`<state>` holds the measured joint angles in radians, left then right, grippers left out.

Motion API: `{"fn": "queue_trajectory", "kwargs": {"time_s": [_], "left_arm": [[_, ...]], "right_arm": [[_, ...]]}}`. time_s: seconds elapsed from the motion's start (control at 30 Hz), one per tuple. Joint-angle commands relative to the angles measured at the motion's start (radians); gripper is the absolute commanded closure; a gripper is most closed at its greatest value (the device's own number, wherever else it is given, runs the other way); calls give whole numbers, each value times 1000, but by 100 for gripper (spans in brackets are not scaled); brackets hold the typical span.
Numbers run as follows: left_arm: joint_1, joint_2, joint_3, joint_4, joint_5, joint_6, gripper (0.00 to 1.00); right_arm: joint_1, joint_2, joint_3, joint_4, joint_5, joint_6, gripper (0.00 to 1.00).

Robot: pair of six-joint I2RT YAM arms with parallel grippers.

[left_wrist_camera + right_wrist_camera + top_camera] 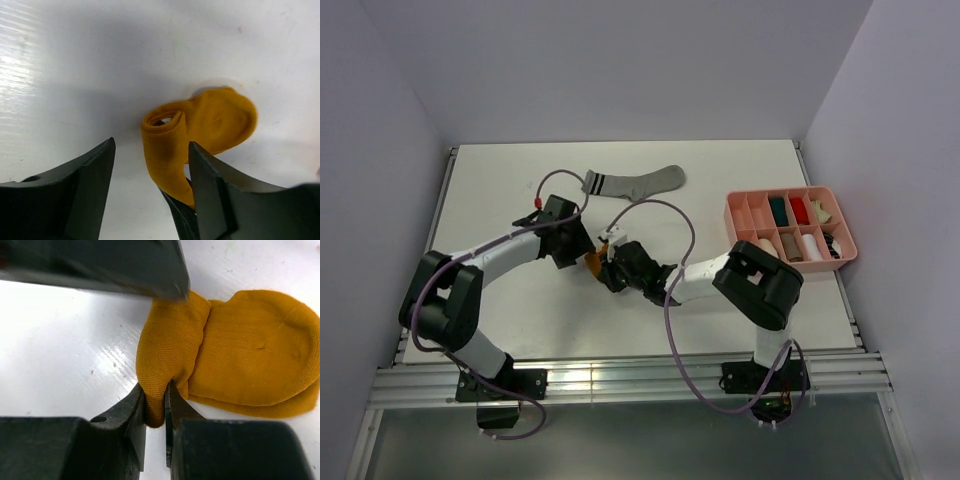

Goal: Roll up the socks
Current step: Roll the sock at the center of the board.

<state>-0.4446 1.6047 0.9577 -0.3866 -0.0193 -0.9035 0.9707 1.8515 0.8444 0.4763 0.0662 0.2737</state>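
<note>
The mustard-orange sock lies on the white table, its cuff end rolled into a coil; its striped cuff is hidden. My right gripper is shut on the end of that roll. My left gripper is open, its fingers standing either side of the roll without touching it. In the top view both grippers meet at the sock at mid-table. The grey sock with dark cuff stripes lies flat at the back. The dark teal sock is rolled up in the pink tray.
A pink divided tray with small rolled bundles stands at the right edge of the table. Purple cables loop over both arms. White walls close in the table at the back and sides.
</note>
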Motion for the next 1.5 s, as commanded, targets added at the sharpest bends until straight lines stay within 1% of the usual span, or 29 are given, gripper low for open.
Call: {"fn": "queue_trajectory", "kwargs": {"time_s": [0.0, 0.03, 0.1, 0.17, 0.23, 0.27, 0.37, 0.47, 0.6, 0.77, 0.8, 0.97, 1.1, 1.27, 1.47], "left_arm": [[30, -97, -49, 97, 10, -97, 33], [40, -126, -62, 113, 10, -103, 33], [46, -166, -98, 153, 10, -115, 30], [46, -186, -122, 172, 21, -121, 27], [46, -215, -166, 193, 30, -132, 27], [46, -226, -204, 205, 39, -143, 28], [46, -256, -281, 256, 54, -166, 31], [46, -256, -329, 295, 68, -187, 33], [44, -244, -364, 322, 76, -204, 34], [46, -246, -396, 377, 84, -224, 35], [46, -256, -398, 377, 84, -225, 35], [44, -319, -447, 479, 110, -235, 31], [43, -356, -485, 503, 113, -238, 31], [38, -335, -543, 543, 128, -265, 33], [35, -275, -537, 543, 85, -294, 34]], "right_arm": [[-53, -14, -48, -10, -236, 130, 100], [-81, -12, -50, 2, -311, 143, 100], [-105, 1, -48, 8, -379, 174, 100], [-139, 12, -42, 27, -494, 205, 100], [-164, 37, -35, 44, -592, 226, 100], [-188, 44, -33, 51, -617, 240, 100], [-211, 72, -21, 48, -684, 259, 100], [-234, 95, -19, 61, -732, 291, 100], [-262, 141, 4, 51, -773, 317, 100], [-271, 172, 47, -1, -793, 312, 100], [-271, 175, 54, -10, -796, 309, 100], [-282, 187, 73, -19, -827, 334, 100], [-297, 206, 87, -16, -858, 370, 100], [-308, 238, 114, -27, -896, 424, 100], [-316, 273, 159, -90, -927, 420, 100]]}}
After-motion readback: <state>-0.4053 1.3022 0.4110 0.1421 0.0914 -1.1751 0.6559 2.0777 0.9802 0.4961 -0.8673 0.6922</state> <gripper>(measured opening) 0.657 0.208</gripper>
